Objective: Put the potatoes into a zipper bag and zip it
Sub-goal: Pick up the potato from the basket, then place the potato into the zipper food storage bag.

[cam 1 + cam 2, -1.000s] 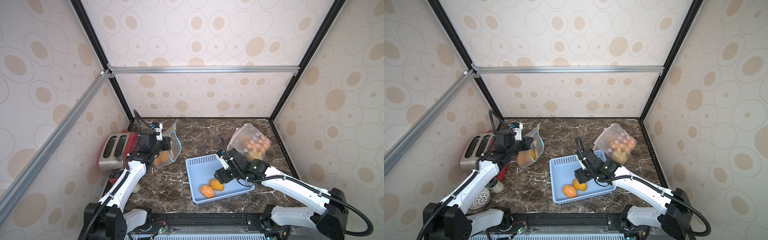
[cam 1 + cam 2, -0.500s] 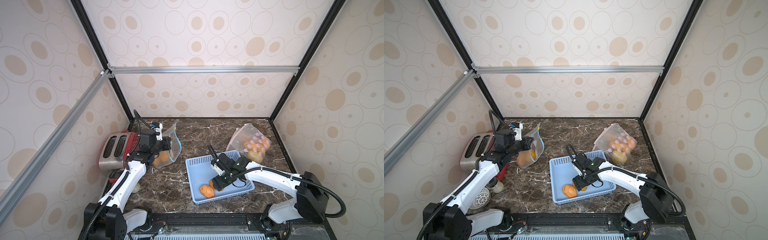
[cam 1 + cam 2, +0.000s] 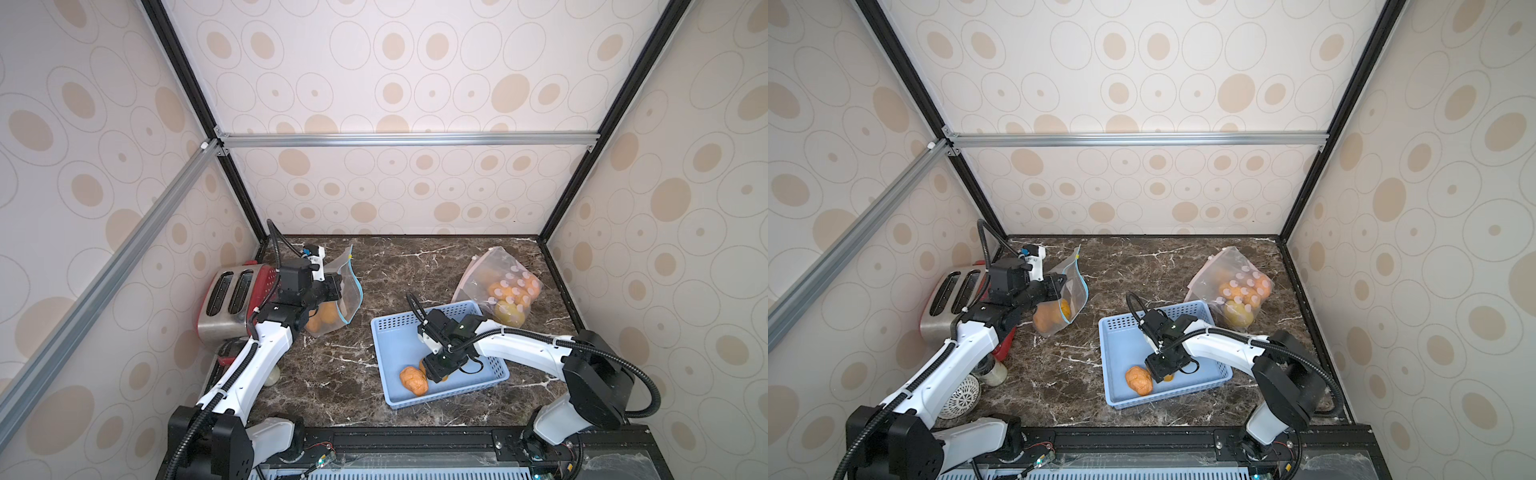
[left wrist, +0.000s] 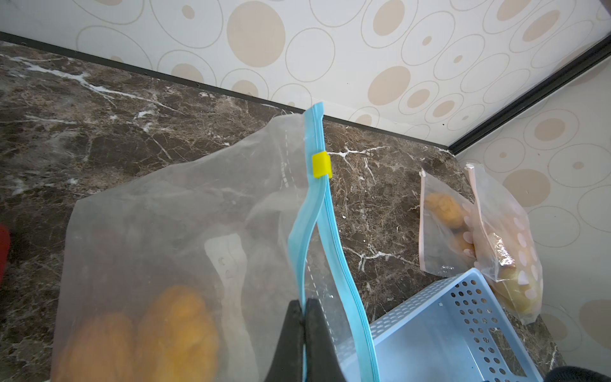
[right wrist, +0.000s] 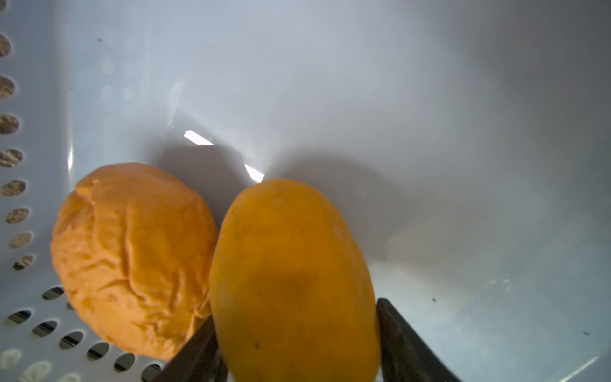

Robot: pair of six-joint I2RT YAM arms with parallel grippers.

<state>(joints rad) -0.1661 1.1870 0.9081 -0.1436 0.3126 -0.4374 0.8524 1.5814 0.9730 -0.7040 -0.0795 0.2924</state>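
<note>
**A:** Where do we find the potatoes?

**B:** Two lie loose in the blue basket (image 3: pixel 397 347). A smoother potato (image 5: pixel 294 281) is touching a wrinkly potato (image 5: pixel 132 261) near a perforated wall. We also see two potatoes (image 4: pixel 178 327) at the bottom of the clear zipper bag (image 4: pixel 185 225).

**A:** And the right jaws?

**B:** They reach down into the basket and close around the smoother potato. One side is wedged between the two potatoes and the other sits against the far flank. The potato rests on the basket floor.

**A:** The left jaws?

**B:** They are pinched tight on one lip of the zipper bag's blue track, and the mouth gapes beside them. The yellow slider (image 4: pixel 321 164) sits further up the track.

**A:** What surrounds all this?

**B:** A dotted pink bag (image 3: pixel 498 286) filled with more potatoes leans just behind the basket. A red-and-silver toaster (image 3: pixel 232 303) stands at the left edge of the marble surface (image 3: pixel 332 365).
</note>
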